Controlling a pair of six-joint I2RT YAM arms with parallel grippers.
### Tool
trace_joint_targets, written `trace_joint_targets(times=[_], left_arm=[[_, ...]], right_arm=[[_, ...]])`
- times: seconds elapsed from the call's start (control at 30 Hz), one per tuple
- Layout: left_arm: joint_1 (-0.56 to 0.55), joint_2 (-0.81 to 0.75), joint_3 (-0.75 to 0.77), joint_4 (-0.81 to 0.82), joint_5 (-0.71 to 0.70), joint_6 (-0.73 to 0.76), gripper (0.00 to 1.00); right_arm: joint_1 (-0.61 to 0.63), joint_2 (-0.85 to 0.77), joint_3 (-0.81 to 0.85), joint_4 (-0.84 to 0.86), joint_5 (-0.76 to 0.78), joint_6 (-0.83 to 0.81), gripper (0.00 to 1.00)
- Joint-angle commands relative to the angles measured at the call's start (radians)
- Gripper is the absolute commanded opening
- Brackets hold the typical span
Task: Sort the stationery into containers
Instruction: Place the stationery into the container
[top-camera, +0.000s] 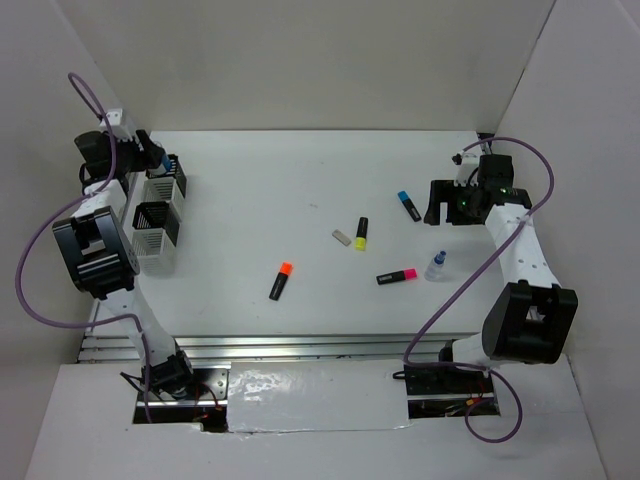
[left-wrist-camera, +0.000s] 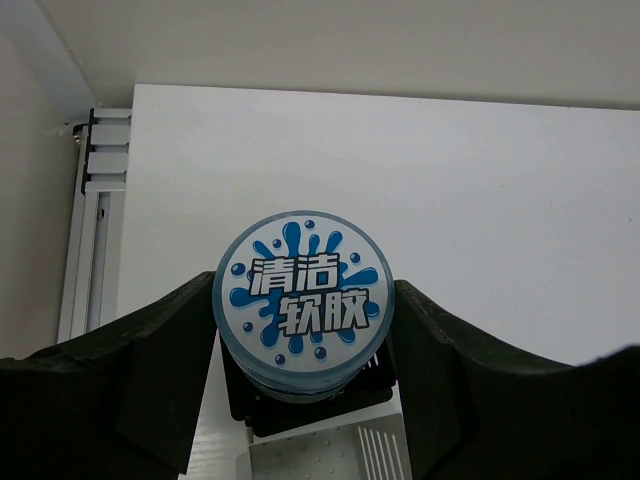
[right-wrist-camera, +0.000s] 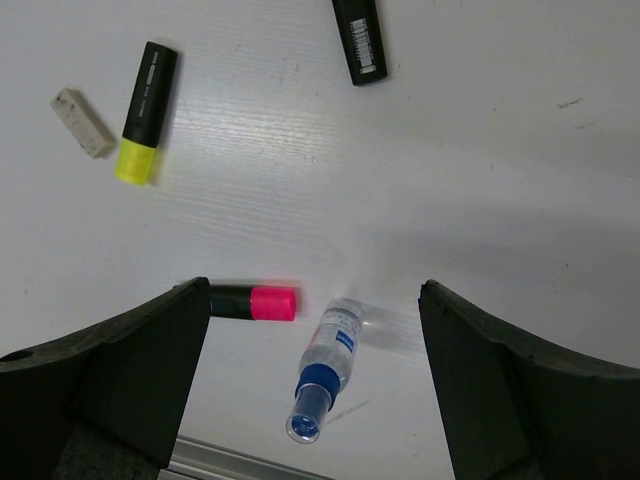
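Note:
My left gripper (top-camera: 153, 160) is shut on the round blue-white pot (left-wrist-camera: 302, 298) and holds it above a black mesh cup (left-wrist-camera: 300, 405), with a white slatted cup (left-wrist-camera: 345, 450) beside it. The cups (top-camera: 156, 222) stand in a row at the table's left edge. My right gripper (top-camera: 440, 205) is open and empty; in its wrist view it (right-wrist-camera: 312, 296) hovers over the pink-capped highlighter (right-wrist-camera: 255, 301). On the table lie the blue-capped (top-camera: 408, 206), yellow-capped (top-camera: 361, 233), orange-capped (top-camera: 281, 281) and pink-capped (top-camera: 397, 276) highlighters and the beige eraser (top-camera: 342, 237).
A small clear bottle with a blue neck (top-camera: 436, 265) lies next to the pink highlighter, also in the right wrist view (right-wrist-camera: 328, 365). White walls enclose the table on three sides. Purple cables loop beside both arms.

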Motion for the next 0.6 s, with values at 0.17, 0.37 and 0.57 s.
trace_joint_targets(times=[0.17, 0.37, 0.57], left_arm=[[-0.012, 0.009, 0.042, 0.115, 0.023, 0.022, 0.0], [-0.025, 0.022, 0.038, 0.129, 0.014, 0.03, 0.04], [-0.027, 0.028, 0.004, 0.152, -0.011, 0.045, 0.07]], right_arm=[[0.007, 0.012, 0.051, 0.001, 0.01, -0.009, 0.91], [0.009, 0.007, 0.046, 0.001, 0.015, -0.012, 0.91], [0.007, 0.006, 0.041, 0.001, 0.016, -0.015, 0.91]])
